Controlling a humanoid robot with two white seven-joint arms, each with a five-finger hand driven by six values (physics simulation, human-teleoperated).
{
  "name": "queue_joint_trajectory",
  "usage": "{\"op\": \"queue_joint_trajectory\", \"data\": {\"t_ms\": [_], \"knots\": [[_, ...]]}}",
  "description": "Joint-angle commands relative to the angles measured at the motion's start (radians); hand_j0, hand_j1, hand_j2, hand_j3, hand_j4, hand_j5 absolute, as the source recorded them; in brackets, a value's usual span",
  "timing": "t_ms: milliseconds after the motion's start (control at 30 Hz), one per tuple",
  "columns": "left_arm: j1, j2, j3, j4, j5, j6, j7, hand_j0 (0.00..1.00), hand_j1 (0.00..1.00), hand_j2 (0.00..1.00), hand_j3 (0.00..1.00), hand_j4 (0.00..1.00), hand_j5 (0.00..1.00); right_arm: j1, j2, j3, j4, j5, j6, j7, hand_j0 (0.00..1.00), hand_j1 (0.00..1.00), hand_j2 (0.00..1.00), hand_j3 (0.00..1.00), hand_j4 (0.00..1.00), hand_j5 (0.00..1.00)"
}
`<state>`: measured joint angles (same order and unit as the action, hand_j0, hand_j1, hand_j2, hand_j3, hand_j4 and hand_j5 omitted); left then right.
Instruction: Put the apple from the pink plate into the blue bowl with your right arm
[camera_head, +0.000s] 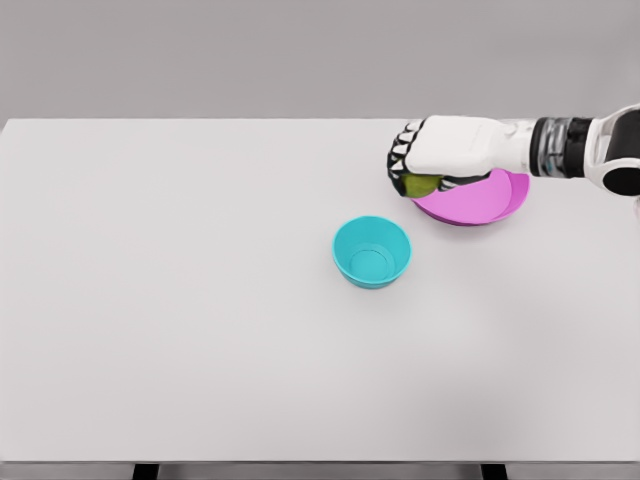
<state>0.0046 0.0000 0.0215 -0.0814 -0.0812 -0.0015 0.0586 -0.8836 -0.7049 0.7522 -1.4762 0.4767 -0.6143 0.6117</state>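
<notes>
One hand is at work here: the right hand (440, 158) comes in from the right side of the frame, and its fingers are curled around a green apple (421, 184). Only a little of the apple peeks out under the palm, at the left edge of the pink plate (500, 197) in the upper right part of the picture. I cannot tell if the apple sits on the plate or is lifted off it a bit. The blue bowl (372, 251) waits near the middle of the frame, down and to the left of the hand, apart from the plate. It has nothing in it. The left arm does not show at all. A few things could go wrong from here. The apple is round and smooth, so it could slip out if the fingers do not hold it well, and then it might roll away over the white table (160, 300). The hand might bump the plate and push it. If the hand lets go too early or too far to one side, the apple could hit the rim and tip the light bowl.
</notes>
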Motion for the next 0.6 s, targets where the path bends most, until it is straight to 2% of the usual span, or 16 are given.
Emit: {"op": "queue_joint_trajectory", "data": {"t_ms": [0, 267, 467, 567], "knots": [[0.0, 0.0, 0.0, 0.0, 0.0, 0.0, 0.0, 1.0, 1.0, 1.0, 1.0, 1.0, 1.0, 0.0, -0.016, -0.001, -0.058, -0.006, 0.003, -0.001, 0.43, 0.43, 0.43, 0.43, 0.43, 0.43], [0.0, 0.0, 0.0, 0.0, 0.0, 0.0, 0.0, 1.0, 1.0, 1.0, 1.0, 1.0, 1.0, 0.041, -0.031, 0.001, -0.164, -0.006, 0.003, -0.001, 0.43, 0.43, 0.43, 0.43, 0.43, 0.43], [0.0, 0.0, 0.0, 0.0, 0.0, 0.0, 0.001, 1.0, 1.0, 1.0, 1.0, 1.0, 1.0, 0.075, -0.022, 0.007, -0.171, -0.006, 0.003, -0.001, 0.44, 0.44, 0.44, 0.44, 0.44, 0.44], [0.0, 0.0, 0.0, 0.0, 0.0, 0.0, 0.0, 1.0, 1.0, 1.0, 1.0, 1.0, 1.0, 0.077, -0.016, 0.052, -0.17, -0.001, 0.003, -0.001, 0.44, 0.44, 0.44, 0.44, 0.44, 0.44]]}}
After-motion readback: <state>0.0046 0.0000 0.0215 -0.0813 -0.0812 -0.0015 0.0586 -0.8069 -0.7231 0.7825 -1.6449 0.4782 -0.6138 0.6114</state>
